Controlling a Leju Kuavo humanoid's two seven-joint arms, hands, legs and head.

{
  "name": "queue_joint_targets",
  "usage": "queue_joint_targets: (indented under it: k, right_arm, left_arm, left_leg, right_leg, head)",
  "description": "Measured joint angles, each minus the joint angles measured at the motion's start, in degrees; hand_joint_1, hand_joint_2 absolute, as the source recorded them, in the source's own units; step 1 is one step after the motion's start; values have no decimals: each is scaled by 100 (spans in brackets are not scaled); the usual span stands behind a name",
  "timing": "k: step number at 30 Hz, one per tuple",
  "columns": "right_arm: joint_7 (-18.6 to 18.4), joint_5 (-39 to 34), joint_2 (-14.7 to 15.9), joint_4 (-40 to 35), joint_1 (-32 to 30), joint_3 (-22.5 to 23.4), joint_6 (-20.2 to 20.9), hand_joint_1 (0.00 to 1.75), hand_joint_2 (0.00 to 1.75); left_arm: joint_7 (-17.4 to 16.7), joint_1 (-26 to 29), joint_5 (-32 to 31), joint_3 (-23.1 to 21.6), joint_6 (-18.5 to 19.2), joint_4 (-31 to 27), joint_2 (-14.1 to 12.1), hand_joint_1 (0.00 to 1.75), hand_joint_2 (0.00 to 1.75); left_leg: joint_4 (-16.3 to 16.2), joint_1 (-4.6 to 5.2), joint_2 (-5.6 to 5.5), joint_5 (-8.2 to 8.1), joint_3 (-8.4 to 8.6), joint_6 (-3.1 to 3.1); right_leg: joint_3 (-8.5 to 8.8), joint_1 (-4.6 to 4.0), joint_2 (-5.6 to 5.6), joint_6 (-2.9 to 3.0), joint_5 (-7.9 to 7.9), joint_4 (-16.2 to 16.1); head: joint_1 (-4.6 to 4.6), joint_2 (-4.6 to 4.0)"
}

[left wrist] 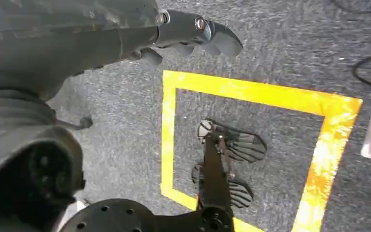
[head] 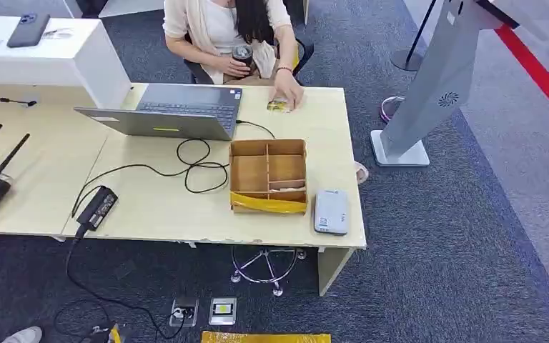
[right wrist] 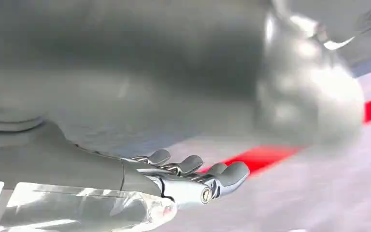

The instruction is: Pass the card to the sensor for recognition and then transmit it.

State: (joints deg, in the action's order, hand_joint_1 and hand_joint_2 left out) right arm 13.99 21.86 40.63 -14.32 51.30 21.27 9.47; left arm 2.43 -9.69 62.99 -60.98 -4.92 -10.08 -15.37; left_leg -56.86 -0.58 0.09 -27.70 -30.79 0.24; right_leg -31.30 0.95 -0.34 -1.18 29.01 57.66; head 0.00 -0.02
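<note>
Your inventory, worktop (head: 186,207):
- Card (head: 279,106): far edge, flat, under a person's hand (head: 290,93), beside the laptop (head: 171,111).
- Sensor (head: 331,211): grey, near right corner, just beside the divided cardboard box (head: 268,175).
- Left robot hand (left wrist: 193,34): over the carpet floor (left wrist: 270,58), fingers extended, holding nothing.
- Right robot hand (right wrist: 193,176): fingers slightly apart, holding nothing.

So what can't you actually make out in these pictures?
- The card: head view, under the person's hand, too small to read.
- The box: head view, contents of its front compartments unclear behind the wall.
- Right hand: right wrist view, a blurred grey shape fills the space above it.
- Left hand: left wrist view, palm hidden.
</note>
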Motion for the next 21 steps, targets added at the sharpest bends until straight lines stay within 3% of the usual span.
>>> queue_joint_targets:
  k: [7, 13, 21]
  right_arm:
    - [426, 606, -844, -157, 962, -698, 112, 0, 175]
    - [686, 1492, -1660, -332, 1180, -1732, -422, 0, 175]
    - [544, 2337, -2291, -391, 1179, -2973, -1332, 0, 175]
  left_arm:
    - [-2, -34, 24, -70, 4, 0, 13, 0, 0]
    - [-2, -91, 2, -114, 13, 0, 13, 0, 0]
    - [-39, -147, -39, -162, 28, 0, 9, 0, 0]
  left_leg:
    - [0, -6, -19, 17, -6, -16]
    - [-1, -9, -32, 22, -6, -20]
    - [-1, -8, -32, 23, -7, -20]
  right_leg:
    - [-8, -5, -22, 2, -3, 16]
    - [-12, -8, -34, 3, -3, 23]
    - [-15, -7, -33, 4, -2, 25]
  head:
    - [-4, 2]
    - [-7, 2]
    - [-2, 2]
